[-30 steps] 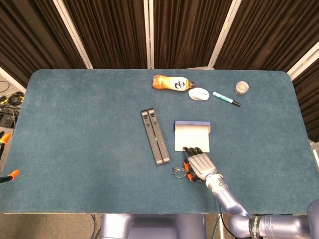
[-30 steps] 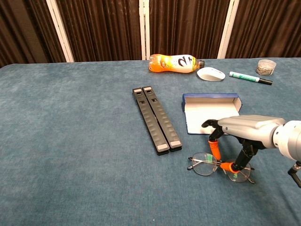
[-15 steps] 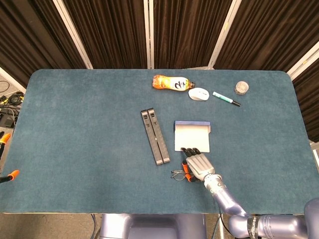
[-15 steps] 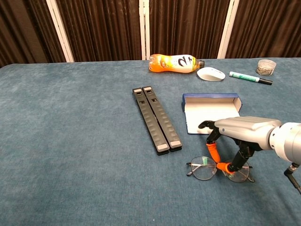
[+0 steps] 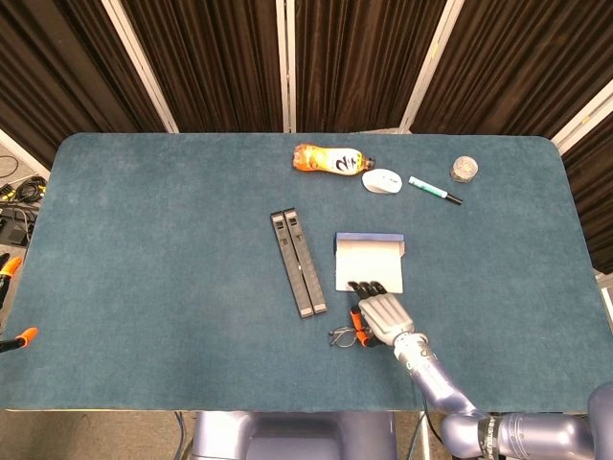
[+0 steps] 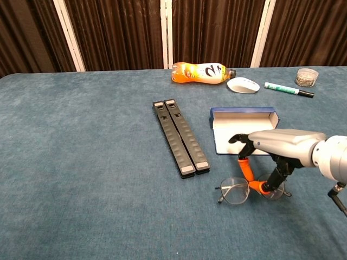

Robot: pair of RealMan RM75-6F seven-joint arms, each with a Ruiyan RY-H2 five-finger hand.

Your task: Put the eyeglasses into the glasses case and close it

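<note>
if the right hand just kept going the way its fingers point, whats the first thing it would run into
Probably the open glasses case: the right hand points away from the robot, with its fingertips already at the case's near edge. Its height above the case is unclear. The eyeglasses lie under the hand.

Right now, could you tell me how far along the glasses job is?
Done: the glasses case already lies open on the table. In hand: the right hand is over the eyeglasses, its orange-tipped fingers pinching the frame, which looks tilted up off the cloth at one side. Left: carrying the eyeglasses into the case and closing it. The left hand is not in view.
</note>
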